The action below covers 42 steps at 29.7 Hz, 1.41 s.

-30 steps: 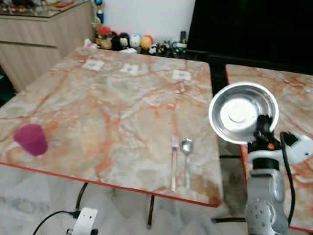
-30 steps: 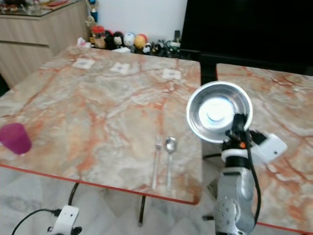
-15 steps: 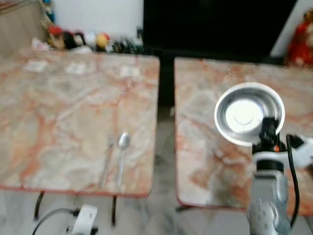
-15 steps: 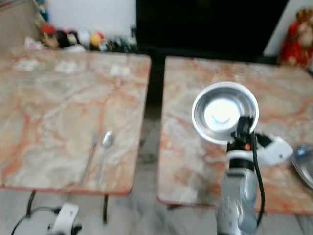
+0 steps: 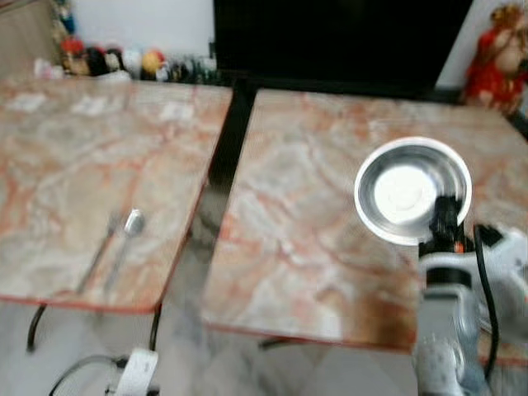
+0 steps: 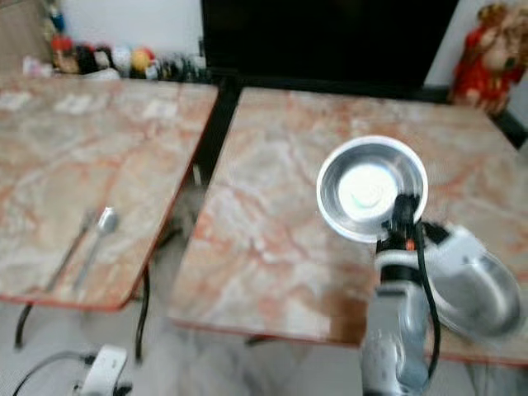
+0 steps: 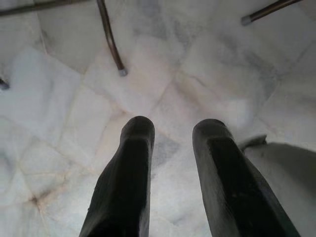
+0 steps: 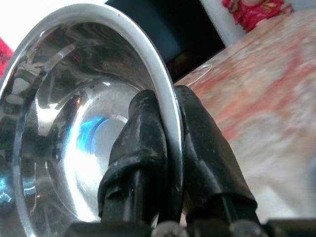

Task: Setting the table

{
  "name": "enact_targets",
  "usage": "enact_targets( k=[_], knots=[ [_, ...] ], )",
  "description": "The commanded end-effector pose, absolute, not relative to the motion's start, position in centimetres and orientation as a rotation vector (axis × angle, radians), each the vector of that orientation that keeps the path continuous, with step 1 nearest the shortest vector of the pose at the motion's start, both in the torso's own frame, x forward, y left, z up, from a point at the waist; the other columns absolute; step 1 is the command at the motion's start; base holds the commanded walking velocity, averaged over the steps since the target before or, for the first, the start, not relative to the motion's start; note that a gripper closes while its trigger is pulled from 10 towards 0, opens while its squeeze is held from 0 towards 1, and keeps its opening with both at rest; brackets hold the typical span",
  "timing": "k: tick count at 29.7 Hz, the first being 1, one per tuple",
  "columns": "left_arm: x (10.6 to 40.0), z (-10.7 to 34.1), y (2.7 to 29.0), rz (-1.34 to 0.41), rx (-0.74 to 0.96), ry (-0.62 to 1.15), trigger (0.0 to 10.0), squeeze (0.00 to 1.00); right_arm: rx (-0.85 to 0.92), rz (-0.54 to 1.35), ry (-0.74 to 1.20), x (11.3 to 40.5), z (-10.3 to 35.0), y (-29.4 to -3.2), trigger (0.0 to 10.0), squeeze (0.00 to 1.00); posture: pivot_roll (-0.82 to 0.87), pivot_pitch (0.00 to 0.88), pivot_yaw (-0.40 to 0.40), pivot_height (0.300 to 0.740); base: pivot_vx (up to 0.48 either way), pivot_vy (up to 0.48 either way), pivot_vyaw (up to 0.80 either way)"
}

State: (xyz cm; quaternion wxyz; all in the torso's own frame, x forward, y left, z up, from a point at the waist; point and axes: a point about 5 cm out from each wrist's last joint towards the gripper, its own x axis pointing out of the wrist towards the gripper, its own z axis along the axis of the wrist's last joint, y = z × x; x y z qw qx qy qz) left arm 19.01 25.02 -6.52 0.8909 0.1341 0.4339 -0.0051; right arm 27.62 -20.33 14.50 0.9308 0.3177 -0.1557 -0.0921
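The right gripper [image 5: 446, 216] pinches the rim of the steel bowl [image 5: 411, 188] between its 2 fingers, holding it tilted above the right-hand marble table [image 5: 313, 206]. Since 0.5 s ago the view has swung right, so the fork [image 5: 97, 254] and spoon [image 5: 129, 231] on the left table [image 5: 58, 173] sit farther left of the bowl, and a second steel dish [image 6: 478, 290] shows just right of the bowl. The left gripper [image 7: 173, 148] hangs over the floor [image 7: 163, 64], fingers parted and holding nothing.

The right desk [image 6: 272, 239] lies bare toward 11 o'clock; a second metal dish [image 6: 483, 289] blocks 4 o'clock, with fork [image 6: 70, 247] and spoon [image 6: 97, 241] at 9.
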Motion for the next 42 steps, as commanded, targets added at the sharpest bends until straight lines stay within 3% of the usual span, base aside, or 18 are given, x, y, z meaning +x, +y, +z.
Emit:
enact_targets(
  k=[1, 15, 18, 21, 34, 42],
  knots=[
    [18.8, -6.8, 24.6, -0.014, 0.266, 0.912, 10.0, 0.0, 0.645, -0.224, -0.325, 27.2, 14.5, -21.1, 10.0, 0.0, 0.05, 0.004, -0.009, 0.74, 0.0, -0.274, 0.0],
    [18.7, -7.1, 23.6, -0.025, 0.262, 0.918, 10.0, 0.0, 0.543, -0.428, -0.309, 24.8, 15.7, -25.2, 10.0, 0.0, 0.03, 0.005, -0.002, 0.74, 0.0, 0.0, 0.0],
    [18.8, -7.1, 23.6, -0.027, 0.262, 0.918, 10.0, 0.0, 0.446, -0.517, -0.01, 24.6, 13.5, -26.9, 10.0, 0.0, 0.03, 0.006, -0.001, 0.74, 0.0, 0.0, 0.0],
    [18.9, -7.0, 23.6, -0.025, 0.259, 0.914, 10.0, 0.0, 0.497, -0.538, -0.024, 24.5, 14.1, -27.8, 10.0, 0.0, 0.03, 0.004, 0.0, 0.74, 0.0, 0.0, 0.0],
    [19.0, -7.0, 23.6, -0.019, 0.254, 0.913, 10.0, 0.0, 0.722, -0.576, 0.079, 25.2, 14.8, -27.3, 10.0, 0.0, 0.03, 0.0, -0.001, 0.74, 0.0, 0.0, 0.0],
    [19.0, -7.0, 23.7, -0.026, 0.261, 0.916, 10.0, 0.0, 0.701, -0.604, 0.199, 24.0, 13.6, -26.9, 10.0, 0.0, 0.03, 0.0, 0.004, 0.74, 0.0, 0.0, 0.0]
  ],
)
